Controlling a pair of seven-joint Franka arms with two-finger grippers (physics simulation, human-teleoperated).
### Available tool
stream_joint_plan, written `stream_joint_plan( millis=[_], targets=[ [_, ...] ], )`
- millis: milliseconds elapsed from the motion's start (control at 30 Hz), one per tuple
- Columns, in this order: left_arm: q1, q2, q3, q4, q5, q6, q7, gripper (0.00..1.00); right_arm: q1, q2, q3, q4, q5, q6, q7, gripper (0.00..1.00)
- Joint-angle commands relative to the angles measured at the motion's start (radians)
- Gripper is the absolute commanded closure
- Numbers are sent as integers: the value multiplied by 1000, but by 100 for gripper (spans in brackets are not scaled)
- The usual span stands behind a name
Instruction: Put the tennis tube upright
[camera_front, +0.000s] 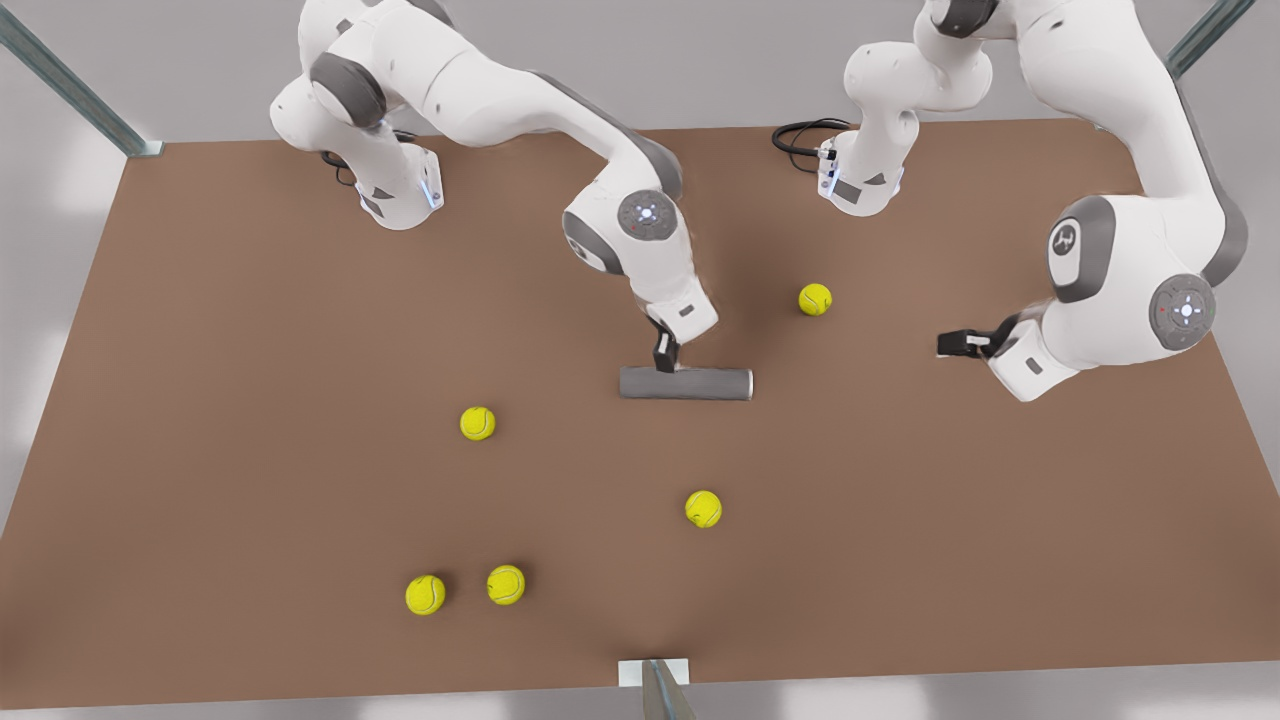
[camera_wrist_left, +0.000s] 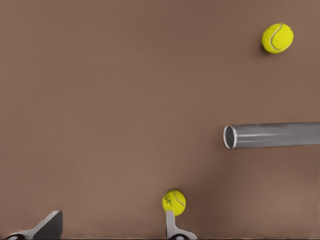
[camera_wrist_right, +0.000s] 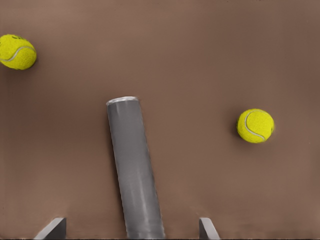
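step: pre-grasp | right tool (camera_front: 664, 362) spread astride lying tennis tube (camera_front: 686, 383), frame centre | left tool (camera_front: 955, 343) spread, waiting right | next: clench, tip upright

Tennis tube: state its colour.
Plain metallic grey with a dark hollow inside; the tennis tube shows best in the right wrist view, lying on the brown table.

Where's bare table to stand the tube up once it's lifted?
Widest bare patch: front view's left of the tennis tube, above the lone ball. Another between tube and waiting left hand. Crowded by the ball pair; right hand straddles the tube.
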Motion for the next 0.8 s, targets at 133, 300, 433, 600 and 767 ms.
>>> stream_joint_plan(
  millis=[133, 300, 433, 600, 767],
  targets=[
    [77, 134, 15, -259, -534, 97, 915, 0, -555, -252, -1, -8, -153, -618, 316, 0],
    [66, 199, -57, -308, -694, 290, 959, 0, -627, -252, -6, 30, -168, -705, 474, 0],
    [66, 286, -112, -305, -763, 367, 1003, 0, -720, -252, -6, 61, -168, -699, 445, 0],
    [13, 325, -157, -312, -815, 433, 929, 0, -720, -255, 2, 62, -164, -741, 445, 0],
    [-10, 369, -157, -321, -835, 441, 882, 0, -743, -212, -1, 59, -162, -646, 445, 0]
  ],
)
